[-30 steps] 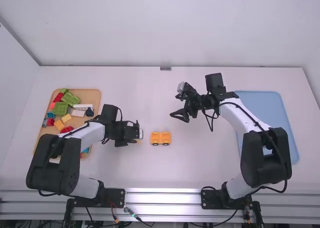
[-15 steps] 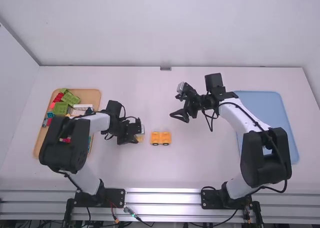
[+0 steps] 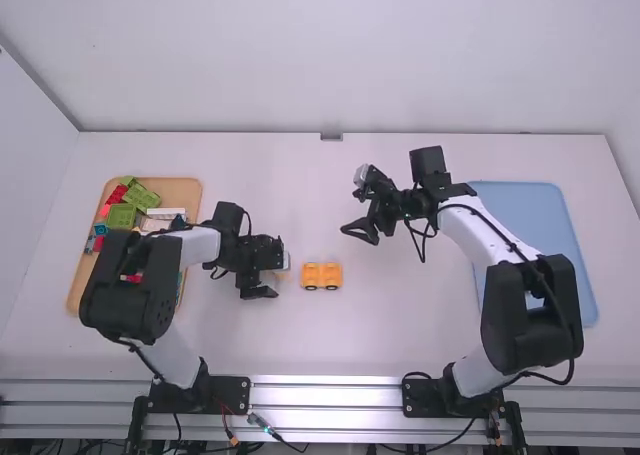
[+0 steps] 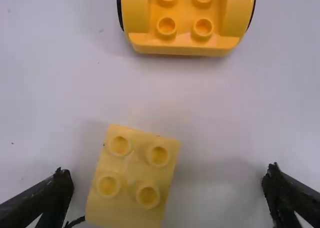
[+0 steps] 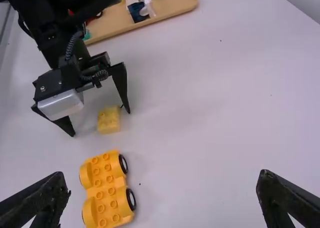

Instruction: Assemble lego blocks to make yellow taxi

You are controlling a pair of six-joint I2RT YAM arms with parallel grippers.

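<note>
Taxi base point(image 3: 321, 276) rests on the white table point(image 3: 420, 325), outside both sets of jaws, nearer those of the left gripper point(image 3: 266, 275). Well apart from the right gripper's point(image 3: 357, 210) jaws lies the blue tray point(image 3: 530, 210), partly covered by the right arm point(image 3: 530, 305). The wooden tray point(image 3: 180, 190) is well apart from the left gripper's jaws; the left arm point(image 3: 128, 285) hides part of it and some of its coloured blocks point(image 3: 122, 216). The right jaws are spread wide with nothing between them. The left jaws are wide apart too, pinching nothing. The base, wheeled and studded, shows whole in the high view; the left wrist view cuts off its far end. Smallest is a yellow block point(image 4: 135, 178), studs up between the left fingertips, closer to one; the high view mostly hides it, and the left wrist view's edge crops it.
</note>
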